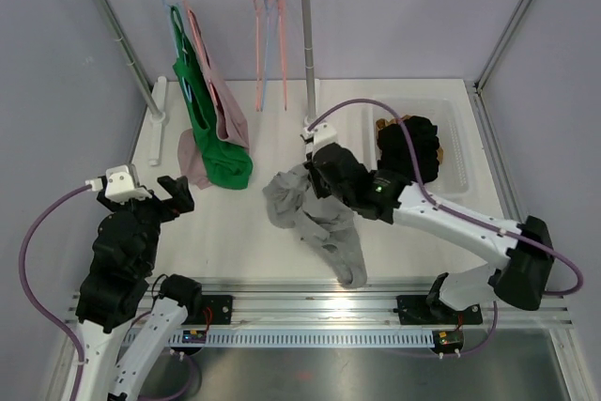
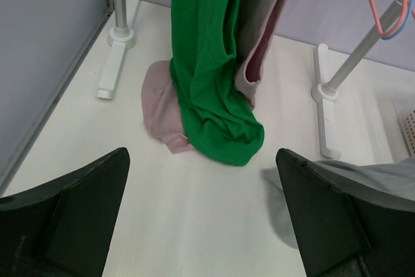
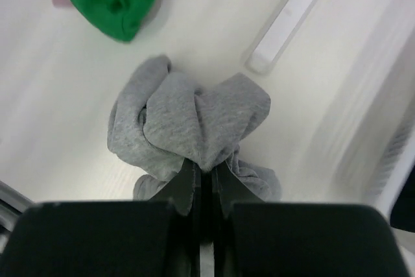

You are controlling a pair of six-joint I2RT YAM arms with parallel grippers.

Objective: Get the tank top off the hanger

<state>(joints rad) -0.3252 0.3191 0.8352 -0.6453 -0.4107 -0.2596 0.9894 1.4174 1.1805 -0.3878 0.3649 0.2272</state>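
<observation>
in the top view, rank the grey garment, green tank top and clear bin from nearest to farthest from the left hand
From the left hand, which is open:
1. Green tank top, hanging on the rack just ahead and slightly right, its hem pooled on the table.
2. Grey garment, crumpled at the table's middle, pinched in the right hand.
3. Clear bin, far right side of the table.

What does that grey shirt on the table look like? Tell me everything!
The grey shirt is soft, heathered knit cloth, crumpled into a bunched heap on the white table, off any hanger. One end trails toward the near edge. The right gripper has its jaws shut on a pinched fold near the middle, puckering the cloth. It lies apart from the green top.
</observation>
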